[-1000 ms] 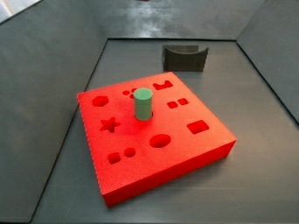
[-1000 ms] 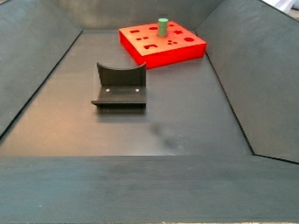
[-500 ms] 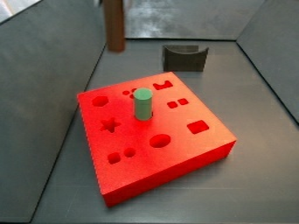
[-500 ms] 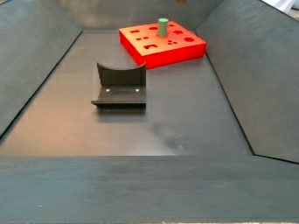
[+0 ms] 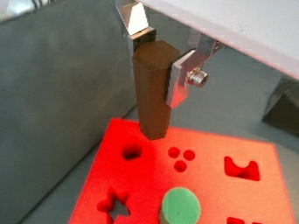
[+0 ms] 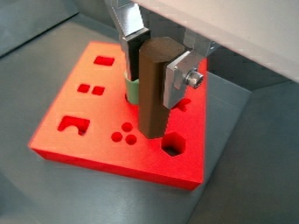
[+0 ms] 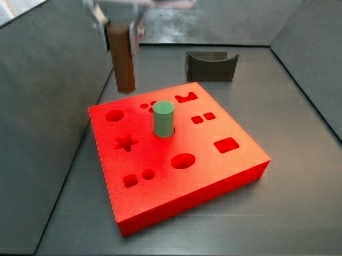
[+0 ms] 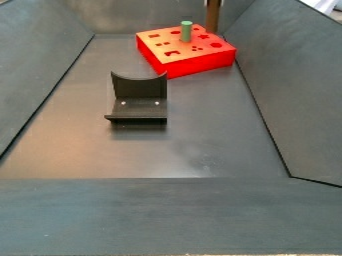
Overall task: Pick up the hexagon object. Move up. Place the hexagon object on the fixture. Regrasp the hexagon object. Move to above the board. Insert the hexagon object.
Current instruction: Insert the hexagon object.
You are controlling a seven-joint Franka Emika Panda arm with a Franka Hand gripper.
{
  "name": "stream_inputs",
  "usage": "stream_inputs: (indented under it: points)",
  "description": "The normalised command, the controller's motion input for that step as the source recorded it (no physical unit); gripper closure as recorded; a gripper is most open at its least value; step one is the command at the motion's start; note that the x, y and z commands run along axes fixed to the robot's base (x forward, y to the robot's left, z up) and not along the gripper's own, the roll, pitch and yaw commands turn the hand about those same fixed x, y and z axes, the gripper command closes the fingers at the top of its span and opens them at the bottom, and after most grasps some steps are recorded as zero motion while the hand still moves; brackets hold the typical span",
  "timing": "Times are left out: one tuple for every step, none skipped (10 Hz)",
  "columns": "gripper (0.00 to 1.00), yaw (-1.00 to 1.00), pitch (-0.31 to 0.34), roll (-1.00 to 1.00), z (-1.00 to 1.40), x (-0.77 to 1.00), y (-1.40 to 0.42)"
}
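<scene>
Insertion stage, bar above the board. Nearest in a side view, the fixture [image 8: 136, 98] stands bare on the floor, its notch empty, well apart from the board [image 8: 187, 62] at about 1 o'clock beyond it. On the board a green peg [image 7: 163, 119] stands upright in one cutout; star, circle, square and oval cutouts around it are open. At about 11 o'clock from the peg, the gripper [image 7: 123, 28] hangs over the board's far-left corner, blurred at the frame's top. Both wrist views show its silver fingers [image 6: 179, 77] closed on the upper part of the hexagon bar [image 5: 152, 89], which hangs vertical with its lower end free above the red surface, near a hexagonal hole [image 5: 131, 153] and a cluster of three small holes; contact is not evident. The high grip on the bar leaves its lower length clear, presumably so it can enter a cutout unobstructed. The hexagonal cutout fits the bar. The likely next step is alignment and descent.
</scene>
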Motion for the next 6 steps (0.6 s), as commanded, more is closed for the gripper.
stream_inputs:
  points:
    - [1.00, 0.37, -0.084, -0.03, -0.20, -0.12, 0.00]
    - [1.00, 0.00, 0.000, 0.00, -0.09, 0.00, 0.00]
    - [1.00, 0.13, -0.180, 0.01, -0.50, -0.53, -0.14]
    - [1.00, 0.23, -0.319, 0.01, -0.22, -0.42, -0.17]
    - [1.00, 0.01, -0.131, 0.00, -0.13, -0.05, -0.11]
    - [1.00, 0.00, -0.180, 0.01, -0.29, -0.23, -0.24]
